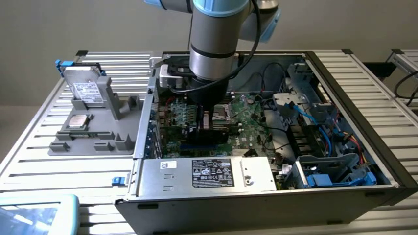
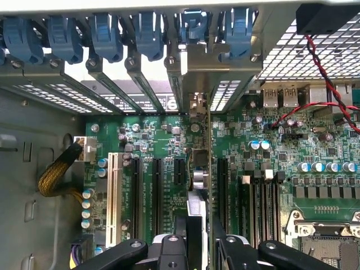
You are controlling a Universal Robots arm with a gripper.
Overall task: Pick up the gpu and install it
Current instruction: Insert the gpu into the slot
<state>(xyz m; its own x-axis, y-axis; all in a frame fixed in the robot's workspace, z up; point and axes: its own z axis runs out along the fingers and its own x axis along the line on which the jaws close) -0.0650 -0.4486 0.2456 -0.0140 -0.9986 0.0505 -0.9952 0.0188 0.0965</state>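
1. My tool [image 2: 198, 243] is closed on the gpu [image 2: 208, 163], pinching it from both faces. The card stands upright, edge-on in the wrist view.
2. The gpu is inside the computer case [image 1: 365, 147], low over the expansion slots of the motherboard [image 2: 270, 169]. Its silver bracket end points at the rear wall, under the row of blue clips [image 2: 107, 34].
3. I can't tell whether the card's bottom edge is touching a slot or just above it, since the card hides that slot.
4. My judgement on doing this step well:
   - keep the card vertical, with no tilt toward the neighbouring black slots
   - line the bracket up with the open gap in the rear wall
   - press straight down and evenly along the card's length
   - keep the grip firm, since a thin card may twist
5. Counts:
   - one tool and one gpu
   - six blue clips
   - one white slot [image 2: 114, 197]
   - one yellow braided cable [image 2: 56, 177]
6. Further out:
   - one power supply [image 1: 209, 174] at the case's near edge
   - one hard drive [image 1: 85, 90] on a grey stand, well apart at the exterior view's left
   - one slatted desk [image 1: 39, 156] under everything
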